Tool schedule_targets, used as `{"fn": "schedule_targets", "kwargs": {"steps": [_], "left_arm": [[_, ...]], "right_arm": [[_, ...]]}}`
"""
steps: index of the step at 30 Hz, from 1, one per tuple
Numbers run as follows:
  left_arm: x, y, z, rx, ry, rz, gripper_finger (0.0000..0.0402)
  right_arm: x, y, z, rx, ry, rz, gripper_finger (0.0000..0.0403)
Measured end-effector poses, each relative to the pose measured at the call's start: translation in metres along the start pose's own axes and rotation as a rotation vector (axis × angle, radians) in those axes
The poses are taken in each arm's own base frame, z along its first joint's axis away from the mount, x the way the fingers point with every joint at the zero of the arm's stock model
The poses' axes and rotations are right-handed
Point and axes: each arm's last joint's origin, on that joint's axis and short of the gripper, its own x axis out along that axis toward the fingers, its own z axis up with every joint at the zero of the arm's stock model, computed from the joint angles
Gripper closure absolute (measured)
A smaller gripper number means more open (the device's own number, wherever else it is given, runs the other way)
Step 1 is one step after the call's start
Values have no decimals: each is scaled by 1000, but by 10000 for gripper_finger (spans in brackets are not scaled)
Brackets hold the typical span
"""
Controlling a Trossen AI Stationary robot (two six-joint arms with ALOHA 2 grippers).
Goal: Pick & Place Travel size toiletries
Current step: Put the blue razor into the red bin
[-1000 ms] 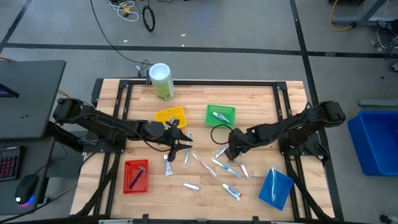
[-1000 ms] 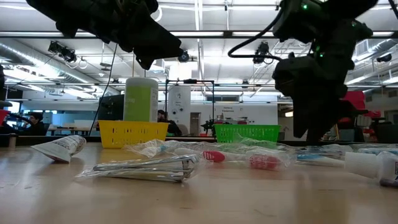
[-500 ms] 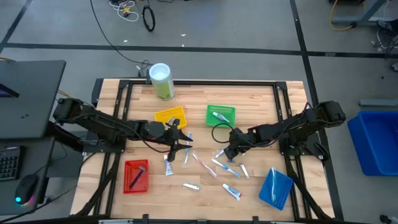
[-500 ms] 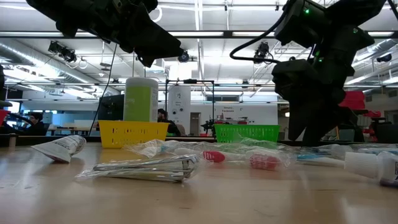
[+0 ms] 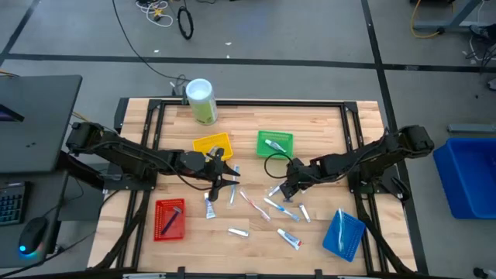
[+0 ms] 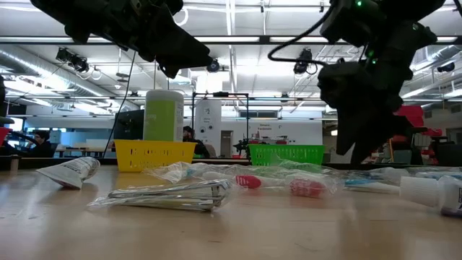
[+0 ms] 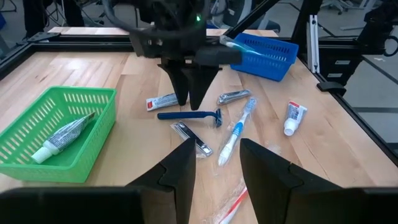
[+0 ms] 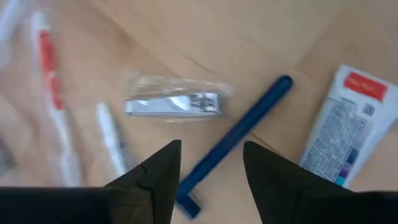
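The slim dark-blue plastic razor [image 8: 239, 135] lies flat mid-table, right of centre, beside a wrapped steel nail clipper [image 8: 174, 102]. Light, stiff, slippery: pinch mid-handle. The right gripper [image 8: 208, 163] hovers above, parted, empty; the left gripper [image 7: 214, 163] waits parted, empty.

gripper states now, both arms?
Left gripper: open, holding nothing.
Right gripper: open, empty, above the dark blue plastic razor.

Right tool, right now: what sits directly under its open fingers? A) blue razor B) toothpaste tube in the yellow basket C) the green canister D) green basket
A: in the right wrist view the blue razor lies on the wood between the open fingers of the right tool, with a wrapped nail clipper beside it.
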Motion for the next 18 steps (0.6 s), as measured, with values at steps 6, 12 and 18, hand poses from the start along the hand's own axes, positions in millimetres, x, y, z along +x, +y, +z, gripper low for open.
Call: {"fn": "schedule_targets", "kwargs": {"steps": [6, 12, 18], "left_arm": [[0, 0, 0, -1, 2, 0, 269], [0, 0, 0, -3, 2, 0, 269], [0, 0, 0, -3, 2, 0, 269]], "right_arm": [[10, -4, -2, 24, -1, -33, 201], [19, -5, -3, 21, 9, -56, 211], [24, -6, -4, -18, 16, -82, 248]]}}
